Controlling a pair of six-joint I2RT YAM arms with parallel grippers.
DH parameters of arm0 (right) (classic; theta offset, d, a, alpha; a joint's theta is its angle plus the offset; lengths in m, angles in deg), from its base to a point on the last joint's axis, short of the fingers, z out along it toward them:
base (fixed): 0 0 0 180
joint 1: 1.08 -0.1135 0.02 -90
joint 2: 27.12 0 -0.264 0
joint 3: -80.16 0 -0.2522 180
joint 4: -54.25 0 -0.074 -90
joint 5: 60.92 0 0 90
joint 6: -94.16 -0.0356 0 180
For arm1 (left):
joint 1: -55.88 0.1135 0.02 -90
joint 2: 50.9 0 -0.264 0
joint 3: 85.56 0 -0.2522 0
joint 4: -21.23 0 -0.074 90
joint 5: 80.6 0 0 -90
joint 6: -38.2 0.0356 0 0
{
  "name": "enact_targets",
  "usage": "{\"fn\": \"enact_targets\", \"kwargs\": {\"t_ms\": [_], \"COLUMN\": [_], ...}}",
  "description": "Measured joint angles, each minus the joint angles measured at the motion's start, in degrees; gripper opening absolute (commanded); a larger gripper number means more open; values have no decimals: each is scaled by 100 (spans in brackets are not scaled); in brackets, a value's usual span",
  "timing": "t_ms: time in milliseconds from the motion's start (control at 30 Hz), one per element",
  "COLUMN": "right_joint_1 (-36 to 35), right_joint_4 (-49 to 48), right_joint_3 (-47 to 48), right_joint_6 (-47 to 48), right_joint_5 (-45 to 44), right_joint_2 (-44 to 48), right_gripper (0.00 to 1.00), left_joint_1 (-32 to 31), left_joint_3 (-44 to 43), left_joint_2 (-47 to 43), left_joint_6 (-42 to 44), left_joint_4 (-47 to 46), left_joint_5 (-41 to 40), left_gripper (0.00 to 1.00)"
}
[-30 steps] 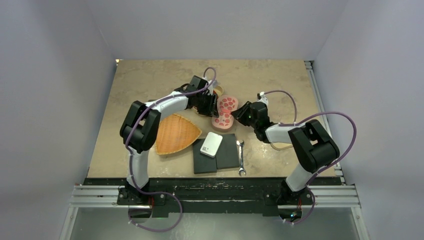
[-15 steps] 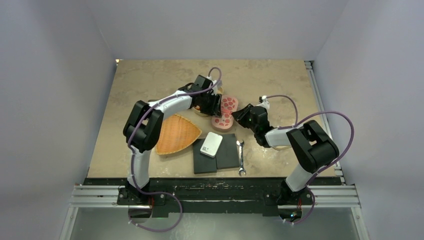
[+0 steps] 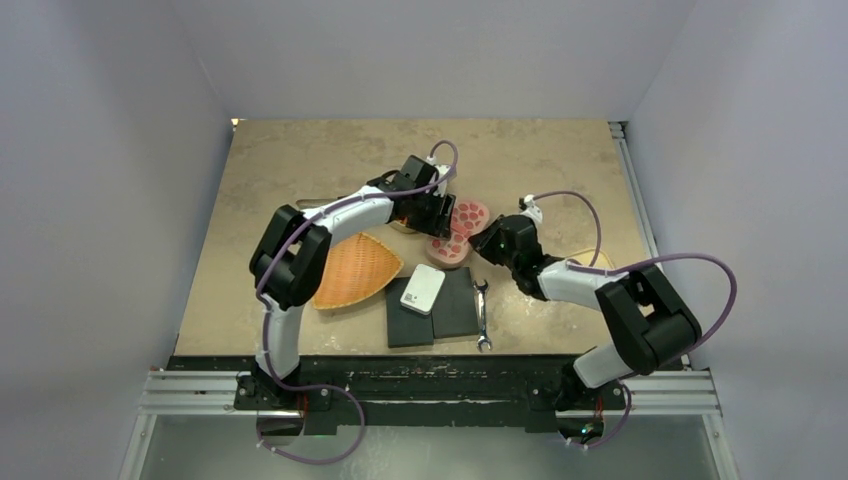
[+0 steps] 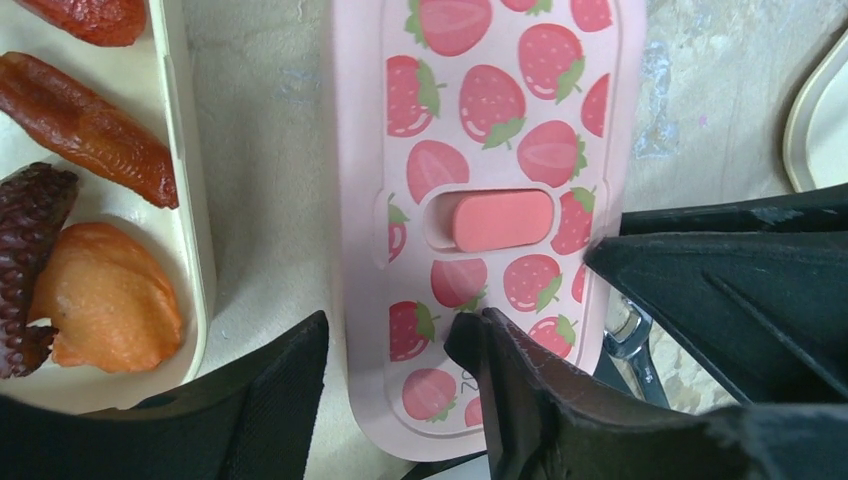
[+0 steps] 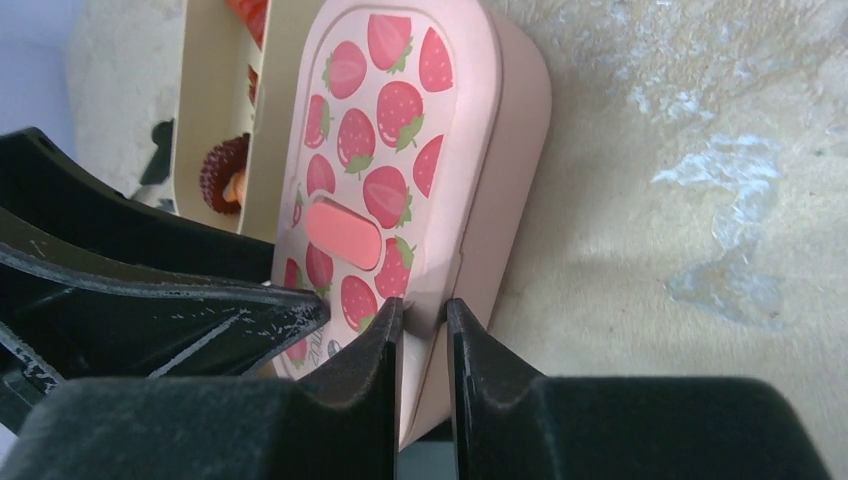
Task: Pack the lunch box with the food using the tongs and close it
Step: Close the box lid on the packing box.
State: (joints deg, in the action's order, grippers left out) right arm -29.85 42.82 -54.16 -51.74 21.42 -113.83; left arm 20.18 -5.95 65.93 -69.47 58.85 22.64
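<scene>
Pink strawberry lid (image 3: 458, 232) at mid-tabletop (image 3: 300, 160), between both hands.
From above: left hand (image 3: 437, 216) and right hand (image 3: 487, 241) at opposite sides of lid, basket (image 3: 355, 268) and wrench (image 3: 481, 315) nearer arm bases. Left wrist: spread astride lid's long edge, one finger over lid, other over bare tabletop; food (image 4: 105, 300) in cream box (image 4: 190, 200) just beside. Right wrist: pinching lid's rim, fingers (image 5: 372, 350) nearly together.
</scene>
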Motion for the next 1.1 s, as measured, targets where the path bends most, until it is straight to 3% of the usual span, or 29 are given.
{"fn": "enact_targets", "kwargs": {"t_ms": [367, 433, 500, 700, 1100], "right_joint_1": [-13, 90, 219, 542, 503], "right_joint_4": [2146, 2304, 2391, 2542, 2288], "right_joint_3": [1056, 1252, 1357, 1436, 1045], "right_joint_6": [354, 387, 597, 1220, 1276], "right_joint_5": [-28, -24, -13, 79, 778], "right_joint_2": [363, 428, 487, 531, 531], "right_gripper": [14, 37, 40, 40, 40], "left_joint_1": [-87, -87, -92, -168, -79], "left_joint_3": [256, 256, 256, 243, 278], "left_joint_2": [-407, -485, -588, -839, -809], "left_joint_6": [186, 236, 273, 382, 295], "left_joint_4": [-4, 11, 17, -17, 26], "left_joint_5": [-435, -498, -525, -527, 17], "left_gripper": [67, 69, 69, 69, 70]}}
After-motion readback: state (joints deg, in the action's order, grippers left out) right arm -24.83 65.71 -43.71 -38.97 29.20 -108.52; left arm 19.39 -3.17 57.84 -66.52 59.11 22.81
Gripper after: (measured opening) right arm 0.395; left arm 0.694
